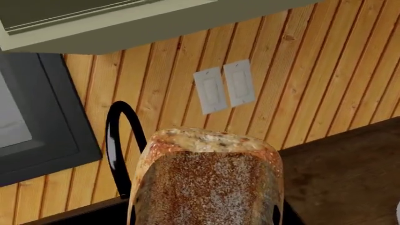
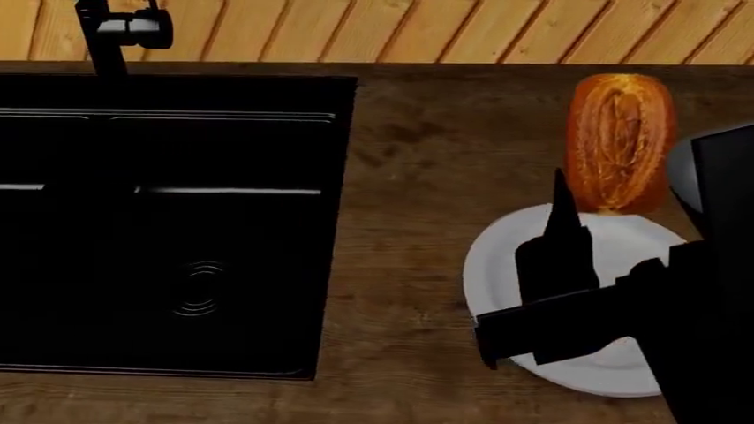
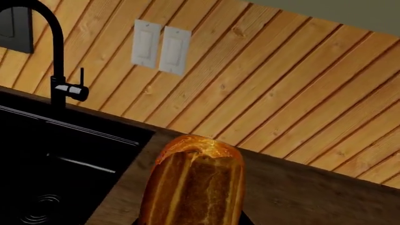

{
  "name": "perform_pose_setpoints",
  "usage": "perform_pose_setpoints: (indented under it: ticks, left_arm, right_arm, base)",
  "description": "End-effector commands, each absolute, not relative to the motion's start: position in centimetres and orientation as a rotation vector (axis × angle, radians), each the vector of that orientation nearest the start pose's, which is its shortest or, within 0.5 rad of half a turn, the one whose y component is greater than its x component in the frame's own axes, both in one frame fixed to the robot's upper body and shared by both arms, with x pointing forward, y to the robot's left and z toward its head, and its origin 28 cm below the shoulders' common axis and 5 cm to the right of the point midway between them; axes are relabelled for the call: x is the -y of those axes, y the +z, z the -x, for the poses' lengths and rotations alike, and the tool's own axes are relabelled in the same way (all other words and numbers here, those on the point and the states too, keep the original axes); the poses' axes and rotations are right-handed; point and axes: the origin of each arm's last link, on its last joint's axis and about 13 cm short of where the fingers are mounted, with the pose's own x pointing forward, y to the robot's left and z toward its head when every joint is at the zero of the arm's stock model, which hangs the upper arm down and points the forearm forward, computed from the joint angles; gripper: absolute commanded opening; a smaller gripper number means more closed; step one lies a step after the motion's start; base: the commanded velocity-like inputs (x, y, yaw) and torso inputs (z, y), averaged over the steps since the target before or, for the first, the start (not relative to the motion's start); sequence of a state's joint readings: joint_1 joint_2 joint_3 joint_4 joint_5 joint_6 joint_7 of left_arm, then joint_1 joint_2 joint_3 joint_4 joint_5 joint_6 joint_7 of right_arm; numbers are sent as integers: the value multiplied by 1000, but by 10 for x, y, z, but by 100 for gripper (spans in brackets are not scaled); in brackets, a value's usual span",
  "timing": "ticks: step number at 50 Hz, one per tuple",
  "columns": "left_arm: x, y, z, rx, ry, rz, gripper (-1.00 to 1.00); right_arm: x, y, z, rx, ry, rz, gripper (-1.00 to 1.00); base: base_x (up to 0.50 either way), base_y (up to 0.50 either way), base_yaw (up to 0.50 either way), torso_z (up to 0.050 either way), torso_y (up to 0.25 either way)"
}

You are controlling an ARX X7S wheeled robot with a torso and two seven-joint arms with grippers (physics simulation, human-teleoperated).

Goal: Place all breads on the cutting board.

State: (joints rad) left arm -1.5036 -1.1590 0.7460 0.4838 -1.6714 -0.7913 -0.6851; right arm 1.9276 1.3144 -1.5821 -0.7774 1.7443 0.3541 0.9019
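A floury, speckled bread (image 1: 209, 183) fills the near part of the left wrist view, raised in front of the wall. My left gripper (image 1: 203, 221) is shut on it, with only dark slivers of its fingers showing; this gripper is outside the head view. An oval orange-brown loaf (image 2: 620, 141) with a split top is held up in the air above the counter and the plate. My right gripper (image 2: 619, 190) straddles its near end, one finger (image 2: 557, 221) against its left side, shut on it. The loaf (image 3: 194, 183) fills the space between the jaws. The cutting board is out of view.
A round white plate (image 2: 501, 265) sits on the wooden counter under my right arm. A black sink (image 2: 165, 221) takes up the left, with a black faucet (image 2: 112, 35) behind it. The plank wall carries two light switches (image 3: 160, 45). A cabinet (image 1: 125, 23) hangs overhead.
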Motion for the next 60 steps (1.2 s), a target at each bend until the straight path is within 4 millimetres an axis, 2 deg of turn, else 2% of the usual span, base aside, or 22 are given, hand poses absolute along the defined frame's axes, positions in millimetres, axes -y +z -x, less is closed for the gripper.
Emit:
perform_pose_setpoints:
  ticks: [1, 9, 34, 60]
  left_arm:
    - [-287, 341, -207, 91, -137, -196, -100]
    - [-287, 335, -207, 78, -135, -200, -100]
    - [-285, 339, -211, 96, -123, -184, -100]
    - [-285, 335, -214, 85, -116, -166, -100]
  right_arm:
    - [153, 308, -171, 86, 109, 238, -100]
    - [154, 310, -171, 92, 109, 237, -100]
    - [154, 308, -173, 95, 100, 244, -100]
    - [153, 305, -176, 100, 100, 230, -100]
  base:
    - [0, 500, 0, 0, 0]
    - [0, 500, 0, 0, 0]
    - [0, 500, 0, 0, 1]
    - [-1, 500, 0, 0, 1]
